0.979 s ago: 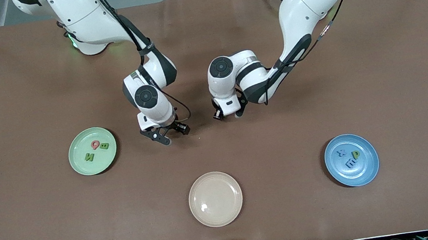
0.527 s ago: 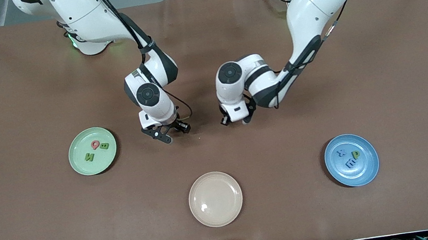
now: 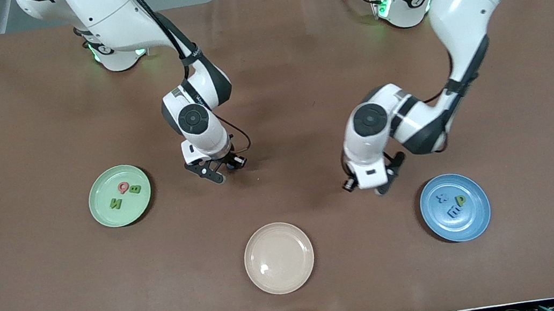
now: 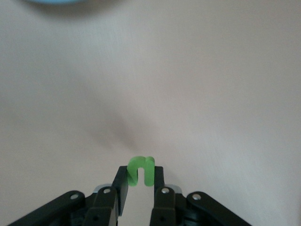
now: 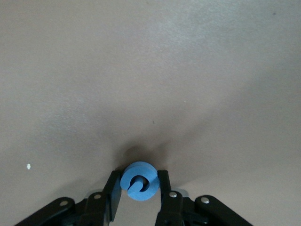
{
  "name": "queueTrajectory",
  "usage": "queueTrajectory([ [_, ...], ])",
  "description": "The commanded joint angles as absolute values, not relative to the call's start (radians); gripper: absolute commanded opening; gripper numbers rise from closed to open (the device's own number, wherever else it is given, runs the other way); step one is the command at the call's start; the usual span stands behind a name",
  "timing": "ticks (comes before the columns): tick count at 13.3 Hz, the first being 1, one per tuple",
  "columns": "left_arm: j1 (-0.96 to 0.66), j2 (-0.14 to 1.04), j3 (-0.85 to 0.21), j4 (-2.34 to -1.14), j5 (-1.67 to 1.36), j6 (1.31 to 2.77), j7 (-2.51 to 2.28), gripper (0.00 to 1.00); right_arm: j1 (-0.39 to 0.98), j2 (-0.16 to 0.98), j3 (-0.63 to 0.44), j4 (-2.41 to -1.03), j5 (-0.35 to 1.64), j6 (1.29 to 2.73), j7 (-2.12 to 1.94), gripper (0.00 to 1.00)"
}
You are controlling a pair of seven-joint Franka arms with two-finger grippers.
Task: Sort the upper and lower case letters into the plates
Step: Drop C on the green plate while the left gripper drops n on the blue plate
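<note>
My left gripper (image 4: 140, 172) is shut on a small green letter u (image 4: 141, 169) and hangs low over the table next to the blue plate (image 3: 476, 219), where it shows on the right from the front. That plate holds a blue x (image 3: 442, 198), a green p (image 3: 460, 200) and a blue E (image 3: 453, 212). My right gripper (image 5: 139, 178) is shut on a round blue letter G (image 5: 138, 181) just above the cloth. From the front, the right gripper (image 3: 217, 174) sits beside the pale green plate (image 3: 101, 213), which carries a red Q (image 3: 123, 187), a green B (image 3: 135, 189) and a green N (image 3: 115, 203).
A cream-beige plate (image 3: 279, 257) lies near the front edge, between the two coloured plates. A brown cloth (image 3: 8, 133) covers the whole table. The blue plate's rim (image 4: 51, 1) just shows in the left wrist view.
The left arm has swung from the table's middle toward the blue plate, carrying the green u. The right gripper has shut on the blue G, barely shifting.
</note>
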State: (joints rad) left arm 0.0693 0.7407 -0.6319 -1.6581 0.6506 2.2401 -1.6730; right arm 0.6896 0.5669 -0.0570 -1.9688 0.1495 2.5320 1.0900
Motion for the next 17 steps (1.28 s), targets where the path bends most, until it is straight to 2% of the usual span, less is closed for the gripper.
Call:
queueTrajectory([
  [1,0.171,0.713,-0.641,-1.648,0.661,2.184,-1.449,0.01,0.675,0.520,-0.077,-1.997,0.147,2.496,1.089,0.01],
  [6,0.352,0.736,-0.634,-1.629,0.660,2.206,-1.068,0.01,0.565,0.408,-0.175,-1.994,0.147,2.318,0.734,0.00],
  [8,0.391,0.759,-0.634,-1.618,0.658,2.235,-0.974,0.02,0.462,0.393,-0.187,-1.991,0.147,2.295,0.536,0.00],
  [9,0.397,0.768,-0.630,-1.612,0.657,2.241,-0.959,0.07,0.396,0.393,-0.187,-1.991,0.147,2.296,0.429,0.00],
  [10,0.397,0.778,-0.618,-1.596,0.660,2.241,-0.951,0.15,0.337,0.396,-0.187,-1.991,0.147,2.304,0.323,0.00],
  [11,0.396,0.779,-0.594,-1.585,0.660,2.243,-0.928,0.31,0.281,0.400,-0.187,-1.987,0.149,2.313,0.231,0.01],
  [13,0.399,0.775,-0.581,-1.585,0.658,2.247,-0.890,1.00,0.206,0.420,-0.186,-1.988,0.152,2.364,0.108,0.01],
  [17,0.399,0.747,-0.591,-1.554,0.660,2.250,-0.890,1.00,0.193,0.477,-0.179,-1.996,0.161,2.399,0.086,0.02],
])
